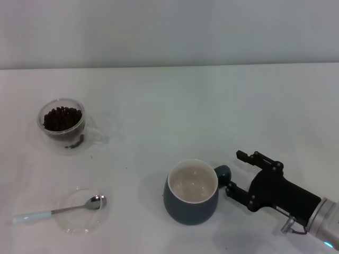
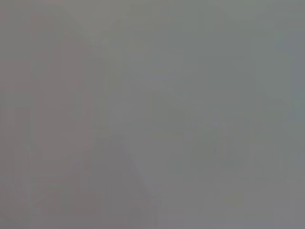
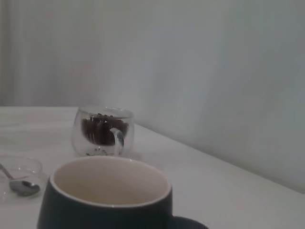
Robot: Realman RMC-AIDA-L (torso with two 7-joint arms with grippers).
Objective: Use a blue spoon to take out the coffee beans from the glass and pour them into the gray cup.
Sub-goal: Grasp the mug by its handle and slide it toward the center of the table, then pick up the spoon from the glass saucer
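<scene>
A: Where do we have the right hand (image 1: 236,172)?

B: Low at the near right of the tabletop (image 1: 175,100), reaching toward the cup (image 1: 191,199). Its two fingers stand wide apart, one on each side of the cup's handle (image 1: 222,173), holding nothing. We cannot tell whether either finger touches the handle.

A: And the cup itself?

B: Upright, cream inside, and we see no beans in it. Its handle points to our right, straight at the hand. In the right wrist view the cup (image 3: 107,200) fills the foreground.

A: What lies beyond it?

B: Well off to our left sits a flat clear saucer (image 1: 81,211). The spoon (image 1: 58,210) rests there, its metal bowl on the saucer, its pale blue handle running off the rim onto the tabletop. The long axis lies almost level across our view, bowl toward the cup, handle end pointing left.

A: The glass?

B: Farther back on the left (image 1: 62,125), upright, heaped with beans (image 1: 62,117). A few beans (image 1: 74,142) show dark low at its near side. Open tabletop separates the glass, saucer and cup.

A: The left hand?

B: We do not see it; its wrist view is a blank grey.
</scene>
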